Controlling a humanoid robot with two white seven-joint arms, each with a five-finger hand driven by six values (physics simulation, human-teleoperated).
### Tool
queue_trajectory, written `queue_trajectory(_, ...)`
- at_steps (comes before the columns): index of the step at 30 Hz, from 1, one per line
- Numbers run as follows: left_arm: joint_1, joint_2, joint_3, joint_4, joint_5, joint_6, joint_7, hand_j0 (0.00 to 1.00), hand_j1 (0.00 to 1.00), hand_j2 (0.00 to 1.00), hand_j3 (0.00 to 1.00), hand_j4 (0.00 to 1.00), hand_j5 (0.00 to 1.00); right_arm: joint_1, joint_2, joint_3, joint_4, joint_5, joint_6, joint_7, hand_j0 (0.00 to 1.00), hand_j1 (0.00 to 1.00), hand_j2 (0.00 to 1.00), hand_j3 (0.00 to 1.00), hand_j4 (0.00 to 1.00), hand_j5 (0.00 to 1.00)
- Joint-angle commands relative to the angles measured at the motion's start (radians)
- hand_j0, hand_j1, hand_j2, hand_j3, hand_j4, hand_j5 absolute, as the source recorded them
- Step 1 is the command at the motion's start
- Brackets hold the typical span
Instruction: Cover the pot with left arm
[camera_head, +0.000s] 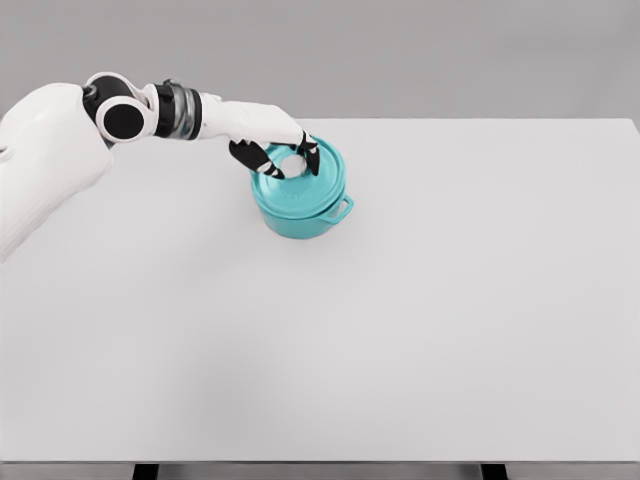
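**Left hand over the lid of the teal pot**

The left hand (275, 150) sits on top of the lid (305, 175), its dark-tipped fingers (312, 155) curled down around a pale knob (291, 164) at the lid's centre. The thumb side shows at the left of the knob and the other fingers at its right, so the hand appears closed on the knob, though the contact itself is partly hidden by the hand. The lid lies flat on the pot (300, 205), matching its rim all the way round with no gap showing. Lid and pot share the same teal colour, and a loop handle (343, 209) juts from the pot's lower right side.

The left arm (130, 115) reaches in from the picture's left, white with a black joint at the elbow and a dark band just past it, stretched out above the surface toward the pot.

The pot stands upright on the white table (400, 330), just left of centre, near the back edge.
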Motion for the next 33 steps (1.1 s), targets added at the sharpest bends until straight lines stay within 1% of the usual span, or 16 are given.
queue_trajectory(1, 0.0, 0.0, 0.002, 0.0, 0.006, 0.003, 0.0, 0.68, 0.68, 0.68, 0.68, 0.68, 0.68, 0.0, 0.0, 0.0, 0.0, 0.001, 0.0, 0.0, 1.0, 1.0, 1.0, 1.0, 1.0, 1.0)
queue_trajectory(9, 0.006, -0.006, 0.017, 0.009, 0.006, 0.003, 0.0, 0.66, 0.66, 0.66, 0.66, 0.66, 0.66, 0.0, 0.0, 0.0, -0.001, 0.001, 0.0, 0.0, 1.0, 1.0, 1.0, 1.0, 1.0, 1.0)
queue_trajectory(11, 0.006, -0.006, 0.019, 0.009, 0.006, 0.003, 0.0, 0.76, 0.76, 0.76, 0.76, 0.76, 0.76, 0.002, 0.0, 0.0, -0.001, 0.001, 0.0, 0.0, 1.0, 1.0, 1.0, 1.0, 1.0, 1.0)
queue_trajectory(12, 0.005, -0.006, 0.019, 0.009, 0.006, 0.003, 0.0, 0.79, 0.79, 0.79, 0.79, 0.79, 0.79, 0.0, 0.0, 0.0, 0.0, 0.001, 0.0, 0.0, 1.0, 1.0, 1.0, 1.0, 1.0, 1.0)
queue_trajectory(16, 0.005, 0.0, 0.02, 0.009, 0.013, 0.003, 0.0, 0.83, 0.83, 0.83, 0.83, 0.83, 0.83, 0.0, 0.0, 0.0, -0.001, 0.001, 0.0, 0.0, 1.0, 1.0, 1.0, 1.0, 1.0, 1.0)
queue_trajectory(17, 0.005, 0.005, 0.02, 0.006, 0.036, 0.003, 0.0, 0.87, 0.87, 0.87, 0.87, 0.87, 0.87, 0.0, 0.0, 0.0, 0.0, 0.001, 0.0, 0.0, 1.0, 1.0, 1.0, 1.0, 1.0, 1.0)
queue_trajectory(19, 0.003, 0.009, 0.022, 0.001, 0.064, 0.003, 0.0, 1.0, 1.0, 1.0, 1.0, 1.0, 1.0, 0.0, 0.0, 0.0, 0.0, 0.001, 0.0, 0.0, 1.0, 1.0, 1.0, 1.0, 1.0, 1.0)
queue_trajectory(20, 0.002, 0.012, 0.02, 0.0, 0.09, 0.003, 0.0, 1.0, 1.0, 1.0, 1.0, 1.0, 1.0, 0.0, 0.0, 0.0, -0.001, 0.001, 0.0, 0.0, 1.0, 1.0, 1.0, 1.0, 1.0, 1.0)
queue_trajectory(22, -0.011, 0.083, 0.004, -0.041, 0.205, 0.003, 0.0, 1.0, 1.0, 1.0, 1.0, 1.0, 1.0, 0.0, 0.0, 0.0, -0.001, 0.001, 0.0, 0.0, 1.0, 1.0, 1.0, 1.0, 1.0, 1.0)
queue_trajectory(24, -0.011, 0.183, 0.005, -0.103, 0.282, 0.003, 0.0, 1.0, 1.0, 1.0, 1.0, 1.0, 1.0, 0.0, 0.0, 0.0, 0.0, 0.001, 0.0, 0.0, 1.0, 1.0, 1.0, 1.0, 1.0, 1.0)
queue_trajectory(25, 0.0, 0.245, 0.002, -0.167, 0.313, 0.003, 0.0, 1.0, 1.0, 1.0, 1.0, 1.0, 1.0, 0.002, 0.0, 0.0, 0.0, 0.001, 0.0, 0.0, 1.0, 1.0, 1.0, 1.0, 1.0, 1.0)
queue_trajectory(27, 0.055, 0.37, 0.004, -0.299, 0.379, 0.003, 0.0, 1.0, 1.0, 1.0, 1.0, 1.0, 1.0, 0.0, 0.0, 0.0, 0.0, 0.001, 0.0, 0.0, 1.0, 1.0, 1.0, 1.0, 1.0, 1.0)
queue_trajectory(28, 0.075, 0.41, 0.011, -0.324, 0.385, 0.003, 0.0, 1.0, 1.0, 1.0, 1.0, 1.0, 1.0, 0.0, 0.0, 0.0, -0.001, 0.001, 0.001, 0.0, 1.0, 1.0, 1.0, 1.0, 1.0, 1.0)
queue_trajectory(29, 0.103, 0.42, 0.02, -0.325, 0.385, 0.003, 0.0, 1.0, 1.0, 1.0, 1.0, 1.0, 1.0, 0.0, 0.0, 0.0, 0.0, 0.001, 0.0, 0.0, 1.0, 1.0, 1.0, 1.0, 1.0, 1.0)
queue_trajectory(32, 0.121, 0.473, 0.02, -0.345, 0.397, 0.003, 0.0, 1.0, 1.0, 1.0, 1.0, 1.0, 1.0, 0.0, 0.0, 0.0, 0.0, 0.001, 0.0, 0.0, 1.0, 1.0, 1.0, 1.0, 1.0, 1.0)
queue_trajectory(33, 0.149, 0.5, 0.05, -0.345, 0.397, 0.003, 0.0, 1.0, 1.0, 1.0, 1.0, 1.0, 1.0, 0.0, 0.0, 0.0, 0.0, 0.001, 0.0, 0.0, 1.0, 1.0, 1.0, 1.0, 1.0, 1.0)
